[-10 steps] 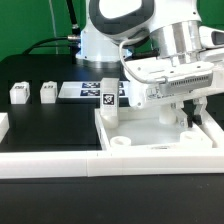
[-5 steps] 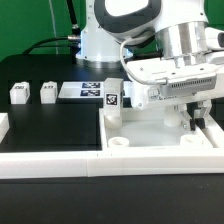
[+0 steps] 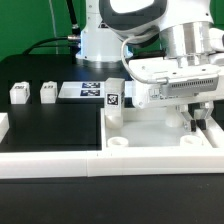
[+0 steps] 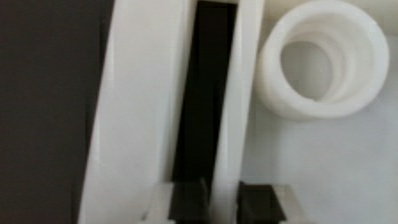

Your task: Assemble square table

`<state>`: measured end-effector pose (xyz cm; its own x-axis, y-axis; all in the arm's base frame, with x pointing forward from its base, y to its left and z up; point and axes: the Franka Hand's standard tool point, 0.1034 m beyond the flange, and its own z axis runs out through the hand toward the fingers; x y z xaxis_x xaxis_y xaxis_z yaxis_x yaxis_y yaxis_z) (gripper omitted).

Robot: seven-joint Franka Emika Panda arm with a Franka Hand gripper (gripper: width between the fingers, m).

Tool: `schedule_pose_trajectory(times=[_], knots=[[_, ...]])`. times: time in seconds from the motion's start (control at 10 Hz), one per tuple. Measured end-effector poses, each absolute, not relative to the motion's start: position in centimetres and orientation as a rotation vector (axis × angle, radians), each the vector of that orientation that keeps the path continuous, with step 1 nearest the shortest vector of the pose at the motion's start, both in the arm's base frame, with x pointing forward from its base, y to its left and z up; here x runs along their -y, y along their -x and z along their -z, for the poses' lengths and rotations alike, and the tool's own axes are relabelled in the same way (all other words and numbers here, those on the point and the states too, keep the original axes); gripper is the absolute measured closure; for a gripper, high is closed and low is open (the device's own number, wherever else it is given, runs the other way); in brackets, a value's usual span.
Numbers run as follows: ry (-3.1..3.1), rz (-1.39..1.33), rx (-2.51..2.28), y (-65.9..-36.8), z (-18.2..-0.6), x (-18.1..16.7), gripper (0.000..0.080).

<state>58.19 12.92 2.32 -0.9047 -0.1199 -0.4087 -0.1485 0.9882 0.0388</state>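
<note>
Wrist view: blurred fingers (image 4: pixel 267 203) (tips only) seemingly pinch the square top (image 4: pixel 247 90) rim.

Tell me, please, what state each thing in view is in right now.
Gripper: shut, low at the square table top's edge on the exterior view's right; a grip on it cannot be confirmed.
Square table top: lying flat, both near corner sockets empty.
Tagged leg: upright at the top's far corner on the exterior view's left.
Leftmost leg: loose, unattached.
Second leg: loose beside it, not touching.
</note>
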Motion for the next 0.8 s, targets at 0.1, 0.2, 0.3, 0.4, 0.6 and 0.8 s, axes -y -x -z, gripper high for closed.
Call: schedule_pose_trajectory(times=[0.1,0.2,0.3,0.4,0.6,0.8], knots=[[0.188,-0.098,-2.716,-58.2,-2.3,-12.9,0.0719],[0.187,-0.104,-2.715,-58.2,-2.3,-12.9,0.0719],[0.186,-0.103,-2.715,-58.2,-2.3,-12.9,0.0719],[0.18,-0.092,-2.716,-58.3,-2.3,-12.5,0.065],[0.159,-0.065,-2.72,-58.6,-2.4,-11.4,0.0482],[0.14,-0.036,-2.723,-58.8,-2.4,-10.4,0.0347]])
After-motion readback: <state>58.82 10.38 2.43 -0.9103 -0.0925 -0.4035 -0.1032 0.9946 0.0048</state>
